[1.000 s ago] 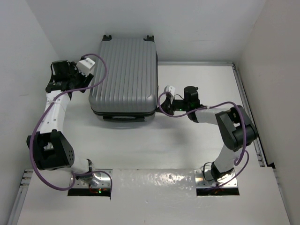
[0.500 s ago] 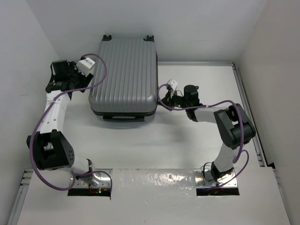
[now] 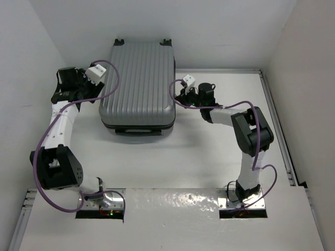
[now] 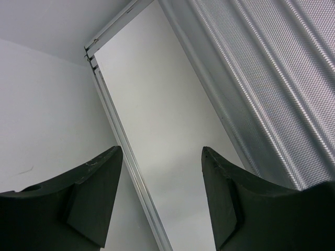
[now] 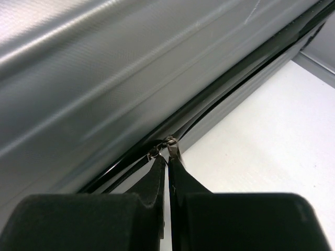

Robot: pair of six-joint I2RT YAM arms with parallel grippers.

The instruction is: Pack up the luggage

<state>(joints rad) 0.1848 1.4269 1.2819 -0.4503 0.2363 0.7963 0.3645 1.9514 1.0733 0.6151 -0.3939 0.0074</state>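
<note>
Right jaws (image 5: 168, 162) are clenched tip to tip with the zip pull (image 5: 169, 142) apparently pinched between them, right at the black seam (image 5: 251, 70) on the right flank of the luggage (image 3: 138, 83). The tab is thin and only the tips have it, so the main risk is that it slips out if the drag leaves the line of the zip track, and then the arm travels on with nothing in hand. Second risk: the slider binds at a corner of the shell, the pull loads the case sideways, and the case skids or yaws on the bench (image 3: 209, 157), since nothing braces it. Left jaws (image 4: 161, 157) are released and empty, just beside the ribbed left wall of the case but not touching it, so they give no counter-hold. Third risk: the purple cable (image 3: 175, 89) loops close to the shell edge by the right wrist and could catch there during a sweep along the seam. The luggage lies flat and closed, ribbed shell up, on the far left-centre of the bench, wheels toward the back wall and handle edge facing the arm bases. Right arm: elbow raised over the right side of the bench, forearm stretched left, wrist low at seam height and close against the shell. Left arm: elbow folded near its base, forearm running up along the left wall, wrist beside the middle of the case's left side.
</note>
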